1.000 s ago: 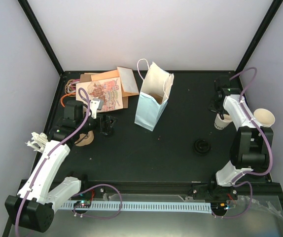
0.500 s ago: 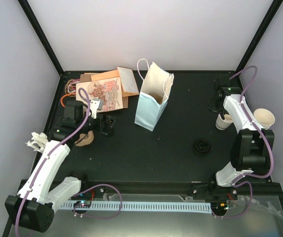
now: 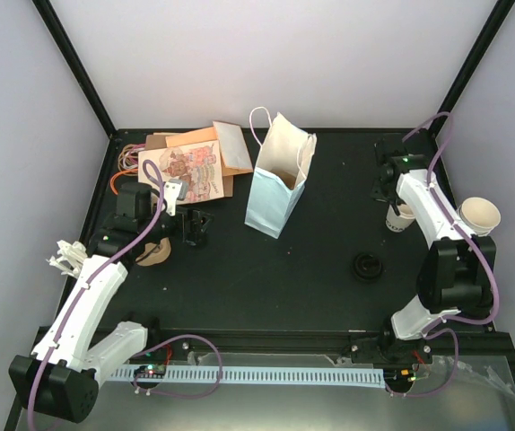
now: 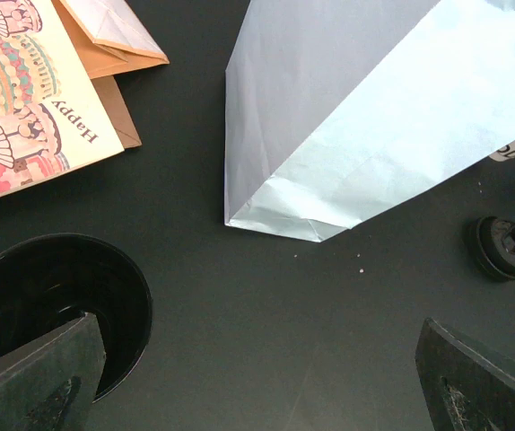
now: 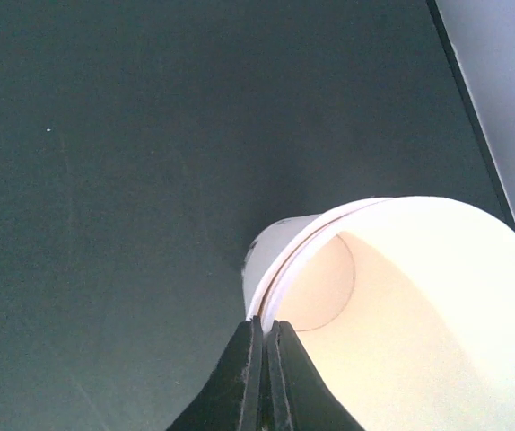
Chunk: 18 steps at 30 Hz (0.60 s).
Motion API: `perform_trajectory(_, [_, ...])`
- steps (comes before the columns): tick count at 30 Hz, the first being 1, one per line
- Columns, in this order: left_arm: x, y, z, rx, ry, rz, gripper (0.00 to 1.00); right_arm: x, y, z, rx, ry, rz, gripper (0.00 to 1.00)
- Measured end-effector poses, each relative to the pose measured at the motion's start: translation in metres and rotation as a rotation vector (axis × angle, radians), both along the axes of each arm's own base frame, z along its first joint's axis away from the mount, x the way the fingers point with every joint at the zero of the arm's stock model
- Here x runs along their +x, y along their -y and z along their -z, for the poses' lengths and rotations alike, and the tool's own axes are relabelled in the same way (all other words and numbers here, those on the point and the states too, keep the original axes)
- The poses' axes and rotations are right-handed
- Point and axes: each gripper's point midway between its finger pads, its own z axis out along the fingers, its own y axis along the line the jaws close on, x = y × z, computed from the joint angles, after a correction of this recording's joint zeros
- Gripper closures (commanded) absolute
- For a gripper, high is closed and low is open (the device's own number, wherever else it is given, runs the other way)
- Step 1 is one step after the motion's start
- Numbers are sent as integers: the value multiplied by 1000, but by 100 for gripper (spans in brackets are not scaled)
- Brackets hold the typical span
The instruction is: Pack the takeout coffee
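Observation:
A loose black round lid lies on the dark table, right of centre; in the left wrist view the lid sits near the right edge. My right gripper (image 3: 396, 205) is shut on the rim of a lidless cream cup (image 3: 401, 218) near the table's right side. In the right wrist view my right gripper (image 5: 265, 337) pinches the cream cup (image 5: 419, 296) at its double-looking rim. My left gripper (image 3: 195, 229) is open and empty over the table left of the bag, and in its own view the left gripper (image 4: 257, 395) holds nothing.
A light blue paper bag (image 3: 278, 180) stands open at the table's middle back; it lies close in front of the left wrist (image 4: 356, 117). Greeting cards and envelopes (image 3: 190, 162) are at the back left. A black hollow round object (image 4: 51, 305) lies under the left finger. Another cream cup (image 3: 479, 214) sits at the right edge.
My right arm has shifted slightly left and toward the back, carrying the cream cup with it. The left arm and the loose black lid have not moved.

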Motion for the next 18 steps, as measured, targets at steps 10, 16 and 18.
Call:
perform_trajectory(10, [-1,0,-2,-1,7,0,2,4,-11,-18,-66,7,-15,99])
perform_trajectory(16, [-2,0,1,0,0,0,2,1,-9,-17,-86,-7,-6,99])
perform_trajectory(18, [-2,0,3,1,-4,0,2,-1,-7,-16,-114,-24,1,99])
